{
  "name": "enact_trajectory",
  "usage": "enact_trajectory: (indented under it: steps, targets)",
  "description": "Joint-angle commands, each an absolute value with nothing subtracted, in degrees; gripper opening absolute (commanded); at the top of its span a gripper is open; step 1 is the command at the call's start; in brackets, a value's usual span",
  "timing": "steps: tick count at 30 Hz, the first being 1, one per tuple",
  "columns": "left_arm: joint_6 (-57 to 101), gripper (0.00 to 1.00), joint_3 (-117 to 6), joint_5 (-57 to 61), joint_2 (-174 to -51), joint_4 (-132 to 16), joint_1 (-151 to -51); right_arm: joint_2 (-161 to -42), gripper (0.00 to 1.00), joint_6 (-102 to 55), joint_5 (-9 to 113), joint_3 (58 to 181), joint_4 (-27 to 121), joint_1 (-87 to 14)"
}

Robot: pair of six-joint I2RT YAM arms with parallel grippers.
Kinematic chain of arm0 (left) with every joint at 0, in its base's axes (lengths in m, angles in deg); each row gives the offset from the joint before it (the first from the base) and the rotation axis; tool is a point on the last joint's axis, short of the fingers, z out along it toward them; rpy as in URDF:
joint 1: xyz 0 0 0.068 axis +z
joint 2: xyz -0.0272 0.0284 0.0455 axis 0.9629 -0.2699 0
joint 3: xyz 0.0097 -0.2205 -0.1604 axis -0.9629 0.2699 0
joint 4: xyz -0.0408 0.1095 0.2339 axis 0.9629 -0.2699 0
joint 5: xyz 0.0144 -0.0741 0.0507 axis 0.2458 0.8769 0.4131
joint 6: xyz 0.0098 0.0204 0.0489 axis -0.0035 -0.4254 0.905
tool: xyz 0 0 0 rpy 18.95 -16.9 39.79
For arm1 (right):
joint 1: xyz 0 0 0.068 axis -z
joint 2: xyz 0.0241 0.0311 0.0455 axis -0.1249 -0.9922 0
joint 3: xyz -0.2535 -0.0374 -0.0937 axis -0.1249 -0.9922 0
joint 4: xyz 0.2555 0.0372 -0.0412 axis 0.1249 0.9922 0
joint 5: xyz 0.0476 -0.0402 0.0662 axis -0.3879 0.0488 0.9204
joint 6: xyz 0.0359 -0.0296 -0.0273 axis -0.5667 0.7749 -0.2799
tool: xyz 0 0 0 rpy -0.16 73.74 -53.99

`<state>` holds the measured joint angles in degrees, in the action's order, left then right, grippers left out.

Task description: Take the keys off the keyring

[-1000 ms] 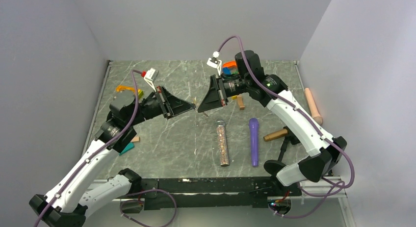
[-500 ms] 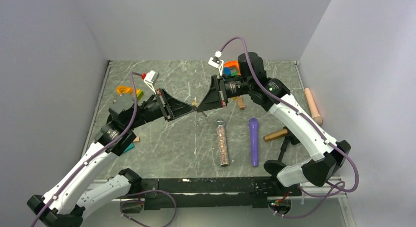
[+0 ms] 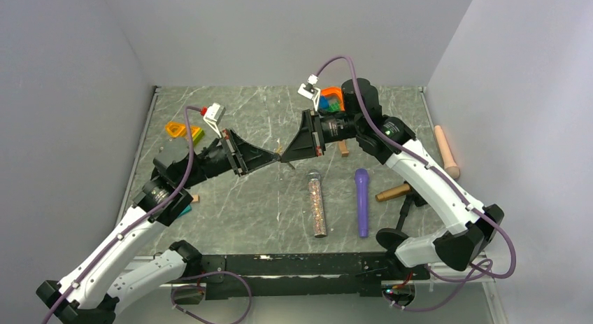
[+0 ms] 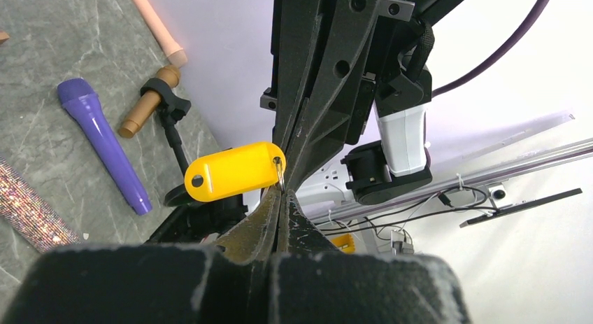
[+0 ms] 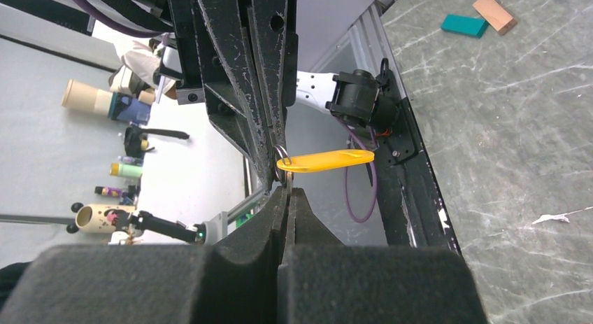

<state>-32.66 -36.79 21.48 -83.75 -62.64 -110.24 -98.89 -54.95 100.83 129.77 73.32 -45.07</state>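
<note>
Two grippers meet tip to tip above a grey marbled table (image 3: pixel 238 198) walled in pale grey. The left gripper (image 3: pixel 274 153) and right gripper (image 3: pixel 284 155) each press their jaws together, apparently on the small keyring (image 4: pixel 280 171), from which the yellow tag (image 4: pixel 234 170) hangs. A clear tube (image 3: pixel 317 205) of glitter and a purple microphone (image 3: pixel 361 201) lie nearby.

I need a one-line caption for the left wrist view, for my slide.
Left pincer and right pincer, both shut, meet tip to tip on the keyring; its yellow tag hangs free.

Bright even light, soft shadows, foreground blurred
</note>
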Motion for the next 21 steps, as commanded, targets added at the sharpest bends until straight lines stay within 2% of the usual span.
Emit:
enact_trajectory:
  steps: [1,10,17,21]
  targets:
    - [-33.07,0.0,-36.2,21.46,-83.39,-62.07,-110.9,-96.64,0.0,-56.17,100.14,129.66,67.43,-45.61]
    - [-32.44,0.01,-36.87,21.47,-84.67,-61.75,-110.9,-96.14,0.0,-57.33,101.04,129.15,65.43,-46.07]
    - [-31.9,0.14,-37.37,21.55,-85.32,-61.85,-110.97,-96.23,0.0,-57.17,101.14,129.97,65.9,-46.19]
    - [-31.73,0.16,-37.62,21.33,-85.41,-61.91,-110.86,-96.46,0.0,-56.71,101.09,130.61,66.68,-46.2]
